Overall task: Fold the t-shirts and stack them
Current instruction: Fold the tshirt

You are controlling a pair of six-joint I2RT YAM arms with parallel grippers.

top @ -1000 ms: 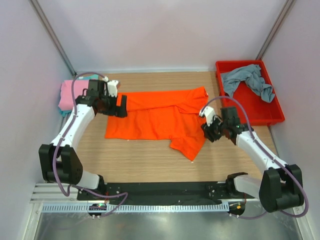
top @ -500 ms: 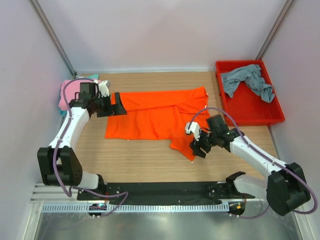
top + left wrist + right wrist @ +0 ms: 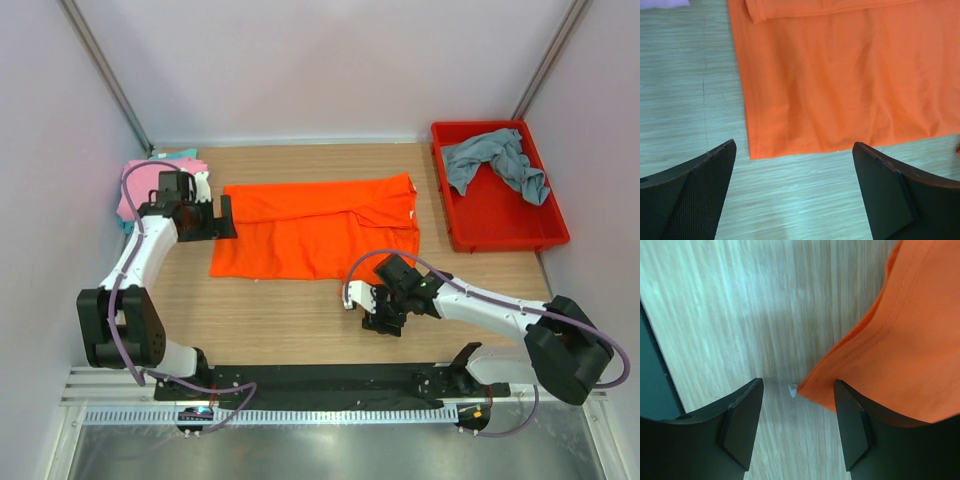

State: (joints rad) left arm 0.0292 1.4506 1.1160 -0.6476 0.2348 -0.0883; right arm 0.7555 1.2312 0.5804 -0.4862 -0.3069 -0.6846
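Observation:
The bright orange t-shirt (image 3: 310, 235) lies spread flat on the wooden table. My left gripper (image 3: 226, 216) is open and empty at its left edge; the left wrist view shows the orange cloth (image 3: 840, 75) ahead of my gripper (image 3: 794, 150). My right gripper (image 3: 372, 312) is open, low at the shirt's near right corner; that orange corner (image 3: 880, 350) lies between its fingers (image 3: 797, 395). A pink shirt (image 3: 135, 190) lies over a teal one (image 3: 183, 153) at the far left. The grey-blue shirt (image 3: 495, 165) is crumpled in the bin.
The red plastic bin (image 3: 505, 225) stands at the far right. White walls close in the back and both sides. A black rail (image 3: 320, 382) runs along the near edge, between the arm bases.
My right gripper has moved toward the near edge and left, down to the shirt's hanging corner. My left gripper has drawn back left off the shirt's left end.

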